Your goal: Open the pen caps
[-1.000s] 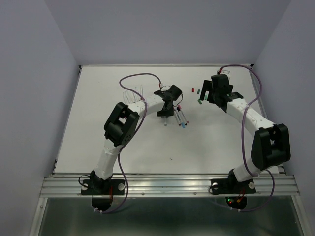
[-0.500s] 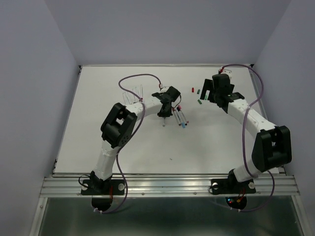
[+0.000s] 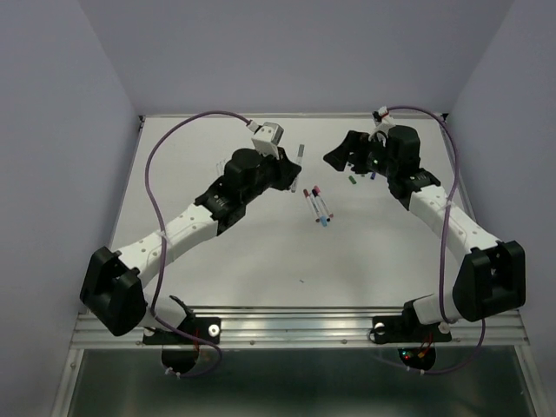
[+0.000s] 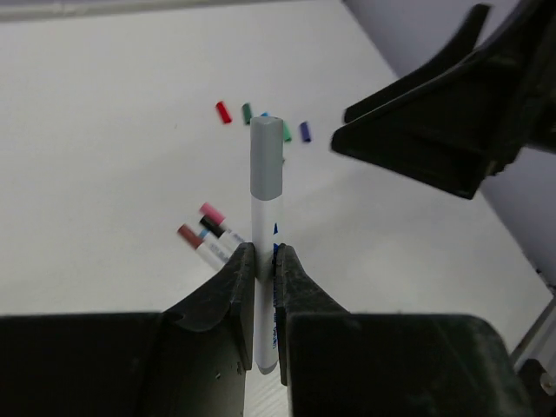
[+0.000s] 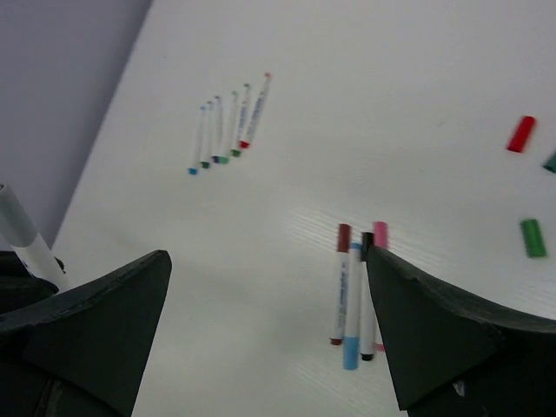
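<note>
Held pen point(image 4: 263, 234): clamped in the left gripper point(image 4: 263, 261), up off the table point(image 3: 243, 252), at the far middle of the workspace.
Long axis: in line with the left fingers, running straight out between them; capped end leads and points away from the wrist, while the rear end sticks out on the other side of the fingers.
Look: thin white barrel with small dark print, and a grey cap point(image 4: 266, 161) seated on the front end — the cap is on.
Left gripper: jaws pinched tight on the barrel, just below the cap.
Right gripper point(image 5: 265, 261): jaws spread wide and holding nothing — it hangs near the capped end but apart from it, to the right in the left wrist view.
Four pens point(image 5: 354, 295): lying side by side on the table between the two arms, touching or nearly so. Their far ends are maroon, light blue, black and pink, and one near end is light blue.
Row of pens point(image 5: 228, 130): several thin pens lying parallel on the left part of the table, coloured tips all at one end, well apart from the four.
Loose caps point(image 4: 224, 112): short cylinders scattered on the table beyond the held pen. They are red, green, teal and dark blue, and each lies alone.
</note>
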`<action>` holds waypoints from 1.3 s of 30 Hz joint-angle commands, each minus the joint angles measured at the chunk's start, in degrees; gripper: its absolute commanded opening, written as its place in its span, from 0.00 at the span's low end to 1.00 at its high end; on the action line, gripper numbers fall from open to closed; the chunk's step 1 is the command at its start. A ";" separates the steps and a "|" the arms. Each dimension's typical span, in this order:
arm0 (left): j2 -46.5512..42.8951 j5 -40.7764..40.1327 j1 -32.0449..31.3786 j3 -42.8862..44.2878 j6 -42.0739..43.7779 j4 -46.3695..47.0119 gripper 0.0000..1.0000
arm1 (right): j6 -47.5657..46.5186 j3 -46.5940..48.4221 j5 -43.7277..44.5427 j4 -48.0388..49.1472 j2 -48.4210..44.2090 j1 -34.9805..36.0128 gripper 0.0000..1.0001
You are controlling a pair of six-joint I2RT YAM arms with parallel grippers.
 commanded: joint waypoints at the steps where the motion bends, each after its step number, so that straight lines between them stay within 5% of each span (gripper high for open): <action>1: -2.55 10.79 0.24 -3.31 4.72 12.25 0.00 | 6.59 -1.48 -22.83 17.75 -1.23 0.18 1.00; 16: -1.67 14.31 0.67 -2.08 1.29 12.87 0.00 | 10.75 -1.48 -29.20 26.93 0.17 1.31 0.99; 27: 0.61 16.87 0.59 -0.76 -0.03 13.40 0.00 | 12.15 2.12 -29.29 28.52 4.39 2.99 0.40; 39: 0.96 15.90 1.03 0.38 -2.75 15.07 0.00 | 12.68 1.95 -31.05 28.17 5.18 2.99 0.34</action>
